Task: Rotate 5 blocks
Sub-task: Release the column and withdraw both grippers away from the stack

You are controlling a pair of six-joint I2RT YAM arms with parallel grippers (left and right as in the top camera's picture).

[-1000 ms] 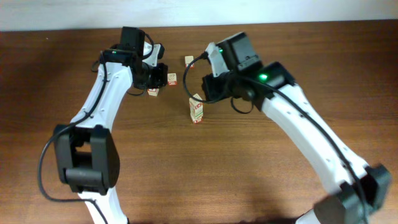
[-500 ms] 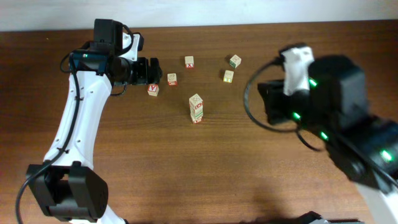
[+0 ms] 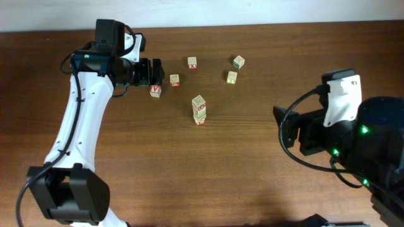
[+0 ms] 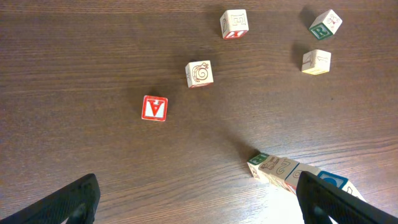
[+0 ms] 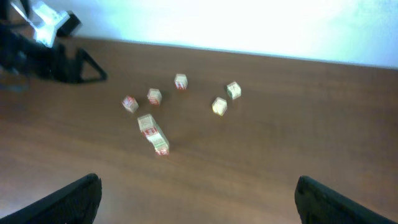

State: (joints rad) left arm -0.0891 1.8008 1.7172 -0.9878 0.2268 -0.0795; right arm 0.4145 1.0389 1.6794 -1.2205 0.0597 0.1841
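**Both sides spread, nothing gripped**

Holds the left tool (image 4: 198, 190) spread, gripping nothing, raised at the far left near the red V cube (image 3: 155, 91). Holds the right tool (image 5: 198, 190) spread too, empty, at the right, well apart from the blocks (image 3: 231, 77). Has these far-centre on the counter (image 3: 208, 183): a small stack (image 3: 199, 110) nearest, single ones behind.

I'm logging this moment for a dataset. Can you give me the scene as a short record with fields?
table: brown wood
loose blocks: five singles, spread apart, including a red V cube
stack: standing mid-table, apart from the singles
left claw: open, empty, near the red V cube
right claw: open, empty, well away from the blocks
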